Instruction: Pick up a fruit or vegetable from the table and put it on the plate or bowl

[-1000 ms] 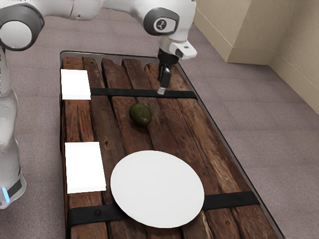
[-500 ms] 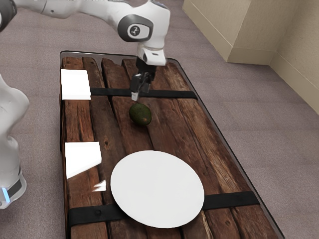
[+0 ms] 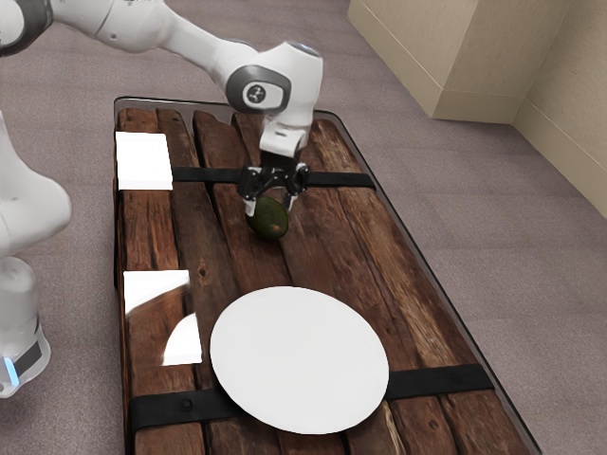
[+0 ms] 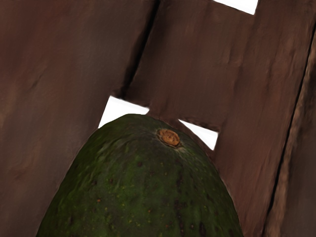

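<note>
One avocado (image 3: pixel 270 221) under hand (image 3: pixel 273 196), clear of table (image 3: pixel 351 246) edges.

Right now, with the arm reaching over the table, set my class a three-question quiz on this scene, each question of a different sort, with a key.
1. True or false: the avocado lies on the table, apart from the white plate.
2. Where is the gripper? A: above the plate. B: right at the avocado. C: beside a white block.
3. Fill in: the table's top is made of dark ___ planks.

Key: 1 true; 2 B; 3 wooden.
</note>
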`<act>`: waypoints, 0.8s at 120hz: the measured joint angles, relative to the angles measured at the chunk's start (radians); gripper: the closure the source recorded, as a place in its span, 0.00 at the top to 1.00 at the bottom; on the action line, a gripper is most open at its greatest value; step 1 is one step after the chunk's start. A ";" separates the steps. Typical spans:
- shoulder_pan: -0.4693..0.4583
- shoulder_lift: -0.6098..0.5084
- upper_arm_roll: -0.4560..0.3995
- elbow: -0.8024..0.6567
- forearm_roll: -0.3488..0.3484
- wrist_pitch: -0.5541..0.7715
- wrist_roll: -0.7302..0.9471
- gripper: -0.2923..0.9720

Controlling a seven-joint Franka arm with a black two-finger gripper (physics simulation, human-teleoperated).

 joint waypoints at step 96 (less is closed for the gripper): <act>0.015 0.006 -0.324 0.060 -0.016 -0.043 0.140 0.55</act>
